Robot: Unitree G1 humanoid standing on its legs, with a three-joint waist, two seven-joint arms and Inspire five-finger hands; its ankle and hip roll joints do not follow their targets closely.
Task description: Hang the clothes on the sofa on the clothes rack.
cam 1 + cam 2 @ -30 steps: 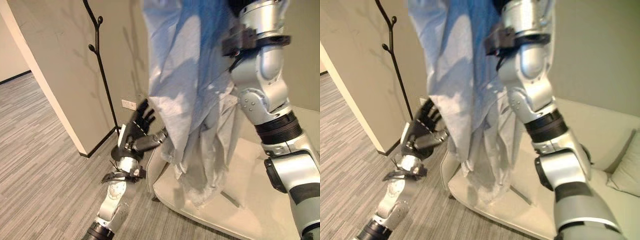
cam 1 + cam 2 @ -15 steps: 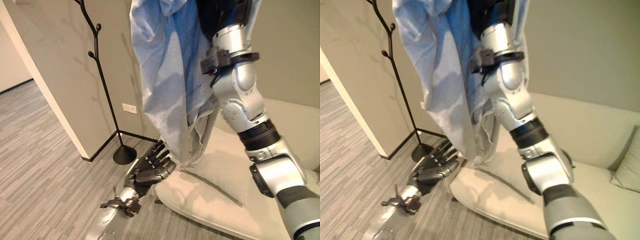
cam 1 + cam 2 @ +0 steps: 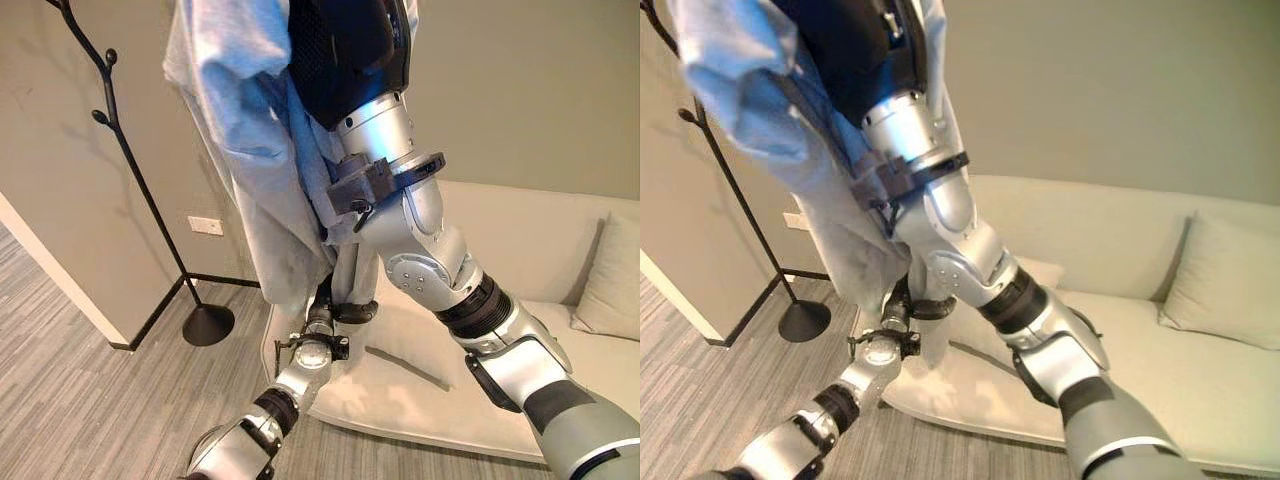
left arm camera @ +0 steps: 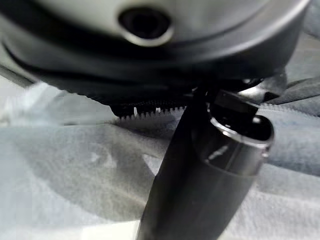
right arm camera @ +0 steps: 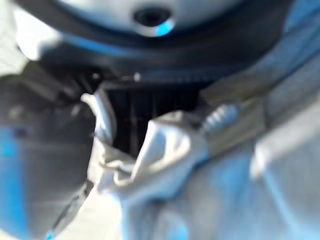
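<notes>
A pale blue-grey garment (image 3: pixel 250 170) hangs from my right hand (image 3: pixel 345 60), which is raised high at the top of the left eye view. In the right wrist view, bunched cloth (image 5: pixel 165 150) sits against that hand's palm, so it is shut on the garment. My left hand (image 3: pixel 345 308) reaches up to the garment's lower part above the sofa's front edge and is partly hidden by the cloth. In the left wrist view its thumb (image 4: pixel 200 185) lies against grey cloth (image 4: pixel 75 170). The black clothes rack (image 3: pixel 140 190) stands left of the garment, apart from it.
The rack's round base (image 3: pixel 208 325) rests on the grey floor by a wall corner (image 3: pixel 60 270). The cream sofa (image 3: pixel 560 220) runs along the back wall to the right, with a cushion (image 3: pixel 608 280) at its far end. A wall socket (image 3: pixel 204 226) is behind the rack.
The camera has swung right and up. My right arm has moved the garment slightly lower and nearer the rack. My left hand has gone from open beside the cloth to up against its lower part.
</notes>
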